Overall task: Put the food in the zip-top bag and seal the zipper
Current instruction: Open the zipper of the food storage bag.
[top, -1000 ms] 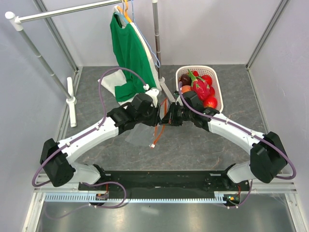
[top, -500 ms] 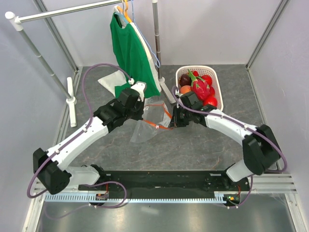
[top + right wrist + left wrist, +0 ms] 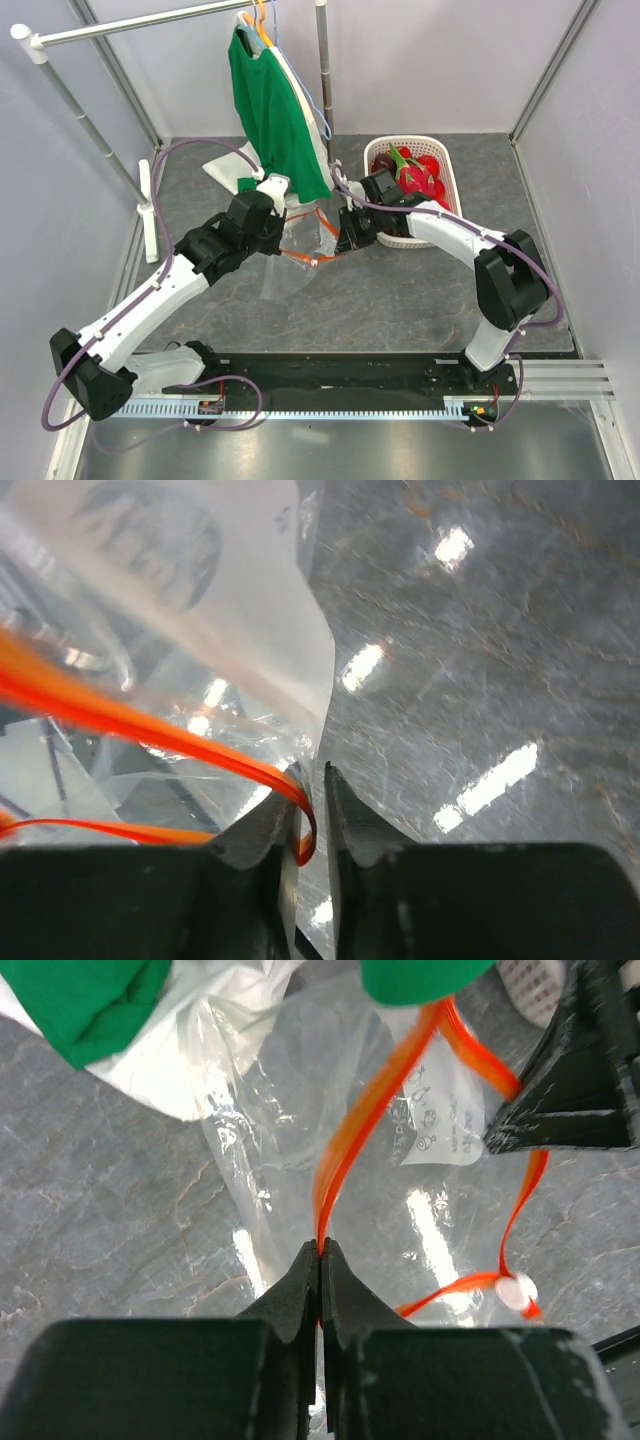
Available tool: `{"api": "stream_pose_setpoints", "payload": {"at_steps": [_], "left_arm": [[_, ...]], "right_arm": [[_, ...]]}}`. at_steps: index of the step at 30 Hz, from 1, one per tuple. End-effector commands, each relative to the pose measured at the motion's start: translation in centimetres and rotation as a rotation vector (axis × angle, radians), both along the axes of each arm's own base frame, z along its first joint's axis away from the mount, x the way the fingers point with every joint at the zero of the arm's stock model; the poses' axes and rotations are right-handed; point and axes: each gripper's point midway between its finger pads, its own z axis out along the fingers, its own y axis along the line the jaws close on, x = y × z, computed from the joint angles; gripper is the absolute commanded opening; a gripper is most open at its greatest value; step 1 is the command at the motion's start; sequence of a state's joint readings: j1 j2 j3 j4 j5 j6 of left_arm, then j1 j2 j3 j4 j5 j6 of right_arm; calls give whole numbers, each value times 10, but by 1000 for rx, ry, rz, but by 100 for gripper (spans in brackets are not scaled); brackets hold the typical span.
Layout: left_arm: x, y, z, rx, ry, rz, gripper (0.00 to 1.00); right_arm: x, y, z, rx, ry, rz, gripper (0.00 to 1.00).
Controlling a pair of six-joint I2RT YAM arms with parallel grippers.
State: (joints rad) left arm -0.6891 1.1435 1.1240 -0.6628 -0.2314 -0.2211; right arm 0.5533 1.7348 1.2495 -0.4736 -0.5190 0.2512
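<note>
as the left gripper (image 3: 321, 1258) and right gripper (image 3: 312, 785) both clamp the zipper (image 3: 352, 1145), the zip-top bag (image 3: 285, 278) sags just left of the white basket (image 3: 452, 200); the food (image 3: 415, 182) in that basket sits nearer the right gripper.

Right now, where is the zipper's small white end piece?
Top view, middle: the small white end piece lies at the edge of the clear plastic bag, between the left end effector and right end effector.

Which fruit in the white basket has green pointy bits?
The pink dragon fruit in the white lattice basket; the round red fruits beside it are smooth, with no green tips.
</note>
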Motion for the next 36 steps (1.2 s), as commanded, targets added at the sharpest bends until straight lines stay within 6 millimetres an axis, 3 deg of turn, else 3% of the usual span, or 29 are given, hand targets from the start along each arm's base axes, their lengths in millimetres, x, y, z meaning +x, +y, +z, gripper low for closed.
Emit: {"api": "stream_pose_setpoints", "payload": {"at_steps": [1,3,6,7,9,13,17,21,22,23,26,28,29,31,32,33,35,36], "left_arm": [[2,5,-27,12,48,60,2],[7,-1,-36,5,71,75,2],[15,-9,-42,-2,104,92,2],[17,-11,-42,-10,107,98,2],[20,-15,-40,-15,107,97,2],[21,-22,-40,-38,124,86,2],[20,-23,-40,-40,128,81,2],[19,-27,-40,-53,136,68,2],[19,-27,-39,-55,136,65,2],[19,-27,-38,-56,133,64,2],[19,-27,-38,-54,131,61,2],[18,-27,-38,-56,134,60,2],[18,-28,-39,-56,136,58,2],[18,-29,-39,-58,138,54,2],[17,-28,-40,-57,140,54,2],[17,-29,-40,-58,141,51,2],[17,-29,-39,-58,138,48,2],[17,-28,-39,-55,136,47,2]], "right_arm": [[9,11,19,45,-68,76,31],[10,4,15,13,-87,77,38],[8,-8,23,6,-102,71,59],[6,-12,34,13,-124,69,71],[8,-19,46,13,-168,69,80],[9,-41,87,34,-273,50,97],[27,-78,115,20,-335,-23,98],[72,-150,125,-79,-389,-167,98],[79,-163,119,-107,-372,-183,98],[92,-178,130,-138,-408,-222,98],[122,-219,133,-267,-448,-324,98],[135,-230,123,-326,-437,-345,98],[143,-233,129,-340,-455,-355,98],[156,-239,112,-389,-424,-358,98],[165,-241,118,-403,-444,-365,98],[171,-245,101,-437,-407,-345,98],[179,-248,102,-457,-414,-330,98],[180,-249,93,-475,-398,-307,98]]}}
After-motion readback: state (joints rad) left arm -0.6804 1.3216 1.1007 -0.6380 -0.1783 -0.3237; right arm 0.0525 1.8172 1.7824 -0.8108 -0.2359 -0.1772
